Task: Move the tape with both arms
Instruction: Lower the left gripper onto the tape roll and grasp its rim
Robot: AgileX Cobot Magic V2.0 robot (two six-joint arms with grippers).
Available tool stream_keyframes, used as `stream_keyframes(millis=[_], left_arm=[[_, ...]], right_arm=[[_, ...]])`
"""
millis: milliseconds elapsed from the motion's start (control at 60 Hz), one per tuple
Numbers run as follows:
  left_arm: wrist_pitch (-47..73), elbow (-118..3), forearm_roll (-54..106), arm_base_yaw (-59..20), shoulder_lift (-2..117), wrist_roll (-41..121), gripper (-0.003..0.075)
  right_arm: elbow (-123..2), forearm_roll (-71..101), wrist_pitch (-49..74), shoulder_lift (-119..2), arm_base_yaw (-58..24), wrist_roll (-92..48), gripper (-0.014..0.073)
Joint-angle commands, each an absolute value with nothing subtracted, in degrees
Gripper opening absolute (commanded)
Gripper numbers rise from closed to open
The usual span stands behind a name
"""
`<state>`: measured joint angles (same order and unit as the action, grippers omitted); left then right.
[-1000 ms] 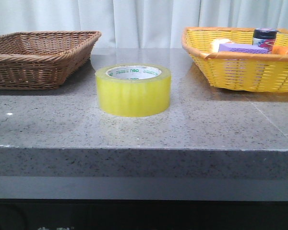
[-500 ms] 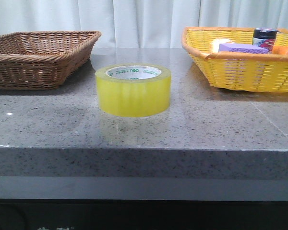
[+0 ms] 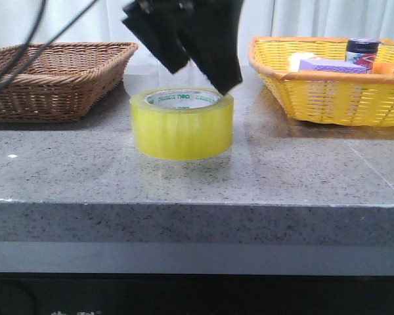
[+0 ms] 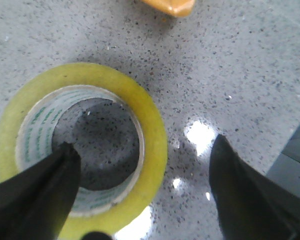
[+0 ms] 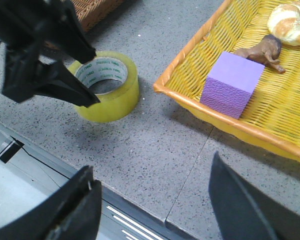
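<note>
Near the desk's front edge, midway between its side edges, the tape (image 3: 182,123) lies flat on the grey stone top.

The left gripper (image 3: 198,69) hangs just above the roll with its jaws apart: one finger (image 4: 37,192) over the white core, the other outside the yellow wall, neither clearly touching. The right gripper (image 5: 152,207) is open and holds nothing, off the desk's front edge. A brown basket (image 3: 49,75) sits toward the back left corner, a yellow basket (image 3: 328,92) with a purple block (image 5: 232,84) toward the back right.

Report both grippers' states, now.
Left gripper: open, above the tape, holding nothing.
Right gripper: open, empty.
</note>
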<state>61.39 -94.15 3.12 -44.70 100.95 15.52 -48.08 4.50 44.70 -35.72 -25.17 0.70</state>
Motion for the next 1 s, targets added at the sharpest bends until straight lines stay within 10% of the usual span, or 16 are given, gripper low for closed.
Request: stream_keyframes(millis=[0,483,783,983], left_arm=[[60.3,-97.1,3.8,-45.1,100.6,14.9,0.0526],[59.4,-97.2,3.8,-45.1,106.9,14.9,0.0517],[60.0,-98.3,3.8,-45.1,107.2,14.9,0.0155],[61.5,-101.6,3.8,-45.1,107.2,14.9,0.0098]], right_arm=[[-49.6,4.6,41.0,-35.8,-24.9,0.6,0.0489],[-49.6,4.6,41.0,-35.8,-24.9,0.6,0.0489],[-49.6,4.6,41.0,-35.8,-24.9,0.6,0.0489],[-49.6,4.6,41.0,-35.8,-24.9,0.6,0.0489]])
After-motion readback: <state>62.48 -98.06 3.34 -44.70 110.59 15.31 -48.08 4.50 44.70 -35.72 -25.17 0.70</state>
